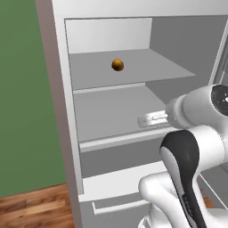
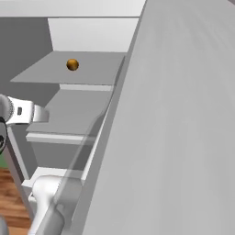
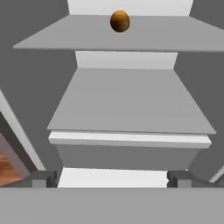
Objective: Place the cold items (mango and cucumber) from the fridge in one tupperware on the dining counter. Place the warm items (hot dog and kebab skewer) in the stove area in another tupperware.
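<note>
Here, mango (image 3: 120, 21) near top edge, midway across (fingertips (image 3: 43, 178) apart, hand view).

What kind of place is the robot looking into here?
Most likely a kitchen, facing an open fridge: pale grey shelves, a drawer below, and a mango alone on the upper shelf. The open gripper points inside, and wood floor shows alongside.

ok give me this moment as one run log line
stage: reaching into fridge | pincer: open, holding nothing, level with lower shelf | mango: on upper shelf, untouched
</note>
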Motion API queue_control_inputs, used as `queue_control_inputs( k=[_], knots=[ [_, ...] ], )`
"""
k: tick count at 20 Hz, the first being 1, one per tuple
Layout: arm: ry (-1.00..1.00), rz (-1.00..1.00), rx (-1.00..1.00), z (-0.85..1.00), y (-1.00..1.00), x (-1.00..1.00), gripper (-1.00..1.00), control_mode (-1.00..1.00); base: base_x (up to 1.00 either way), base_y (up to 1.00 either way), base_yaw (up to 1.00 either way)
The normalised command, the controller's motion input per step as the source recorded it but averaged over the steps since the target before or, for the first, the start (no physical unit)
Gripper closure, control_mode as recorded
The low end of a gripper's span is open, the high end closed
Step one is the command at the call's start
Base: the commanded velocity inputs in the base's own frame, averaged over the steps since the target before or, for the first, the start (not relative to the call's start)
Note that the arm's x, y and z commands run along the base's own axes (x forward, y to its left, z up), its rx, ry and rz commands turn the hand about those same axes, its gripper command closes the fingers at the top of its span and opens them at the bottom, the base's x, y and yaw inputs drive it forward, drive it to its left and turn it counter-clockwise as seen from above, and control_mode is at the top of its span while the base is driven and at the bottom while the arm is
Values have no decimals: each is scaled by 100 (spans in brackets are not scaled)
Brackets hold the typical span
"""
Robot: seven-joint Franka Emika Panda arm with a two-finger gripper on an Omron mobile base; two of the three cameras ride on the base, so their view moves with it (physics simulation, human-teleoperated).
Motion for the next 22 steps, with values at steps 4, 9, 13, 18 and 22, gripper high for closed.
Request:
queue_control_inputs(
  k=[4, 9, 13, 18, 22],
  knots=[
    [-14, 12, -8, 74, 0, 18, -100, -100, 0, 0, 0],
    [-1, 4, 0, 53, -8, 60, -100, -100, 0, 0, 0],
    [4, 0, 0, 36, 0, 83, -100, -100, 0, 0, 0],
    [5, 0, 0, 4, 0, 79, -100, -100, 0, 0, 0],
    [4, 0, 0, -10, 0, 73, -100, -100, 0, 0, 0]
  ],
)
